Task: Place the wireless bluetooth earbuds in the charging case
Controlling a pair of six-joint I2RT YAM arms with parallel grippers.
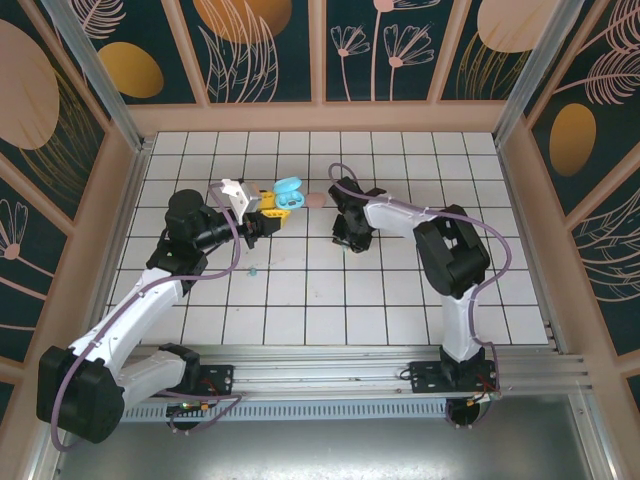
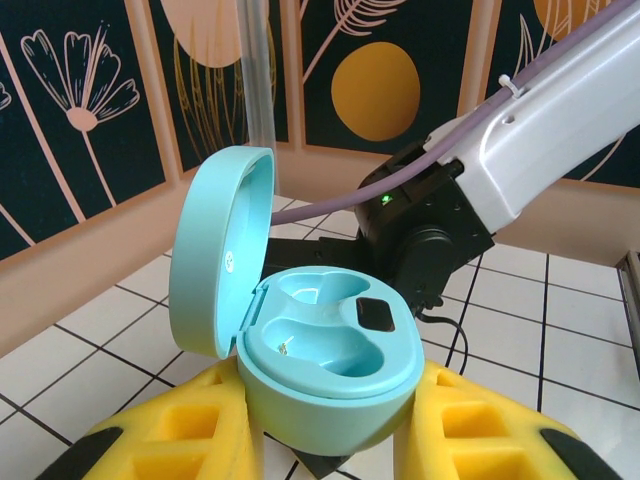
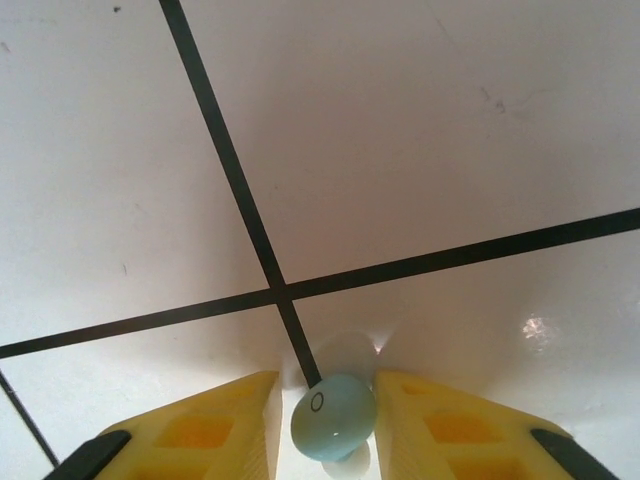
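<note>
My left gripper (image 1: 268,207) is shut on the teal charging case (image 2: 335,370), held off the tiles. Its lid (image 2: 222,250) stands open and both wells are bare. My right gripper (image 3: 327,425) is down at the tiles, right of the case, by a black grout crossing. One teal earbud (image 3: 333,415) lies between its yellow fingers (image 3: 205,435); it touches the right finger, with a thin gap at the left one. A second teal earbud (image 1: 253,268) lies on the floor below the left gripper. A pale pink oval object (image 1: 316,199) rests on the floor right of the case (image 1: 288,190).
The white tiled floor (image 1: 400,300) is walled by wooden panels on three sides. The right arm's wrist and cable (image 2: 430,220) sit close behind the held case. A metal rail (image 1: 330,365) with the arm bases runs along the near edge.
</note>
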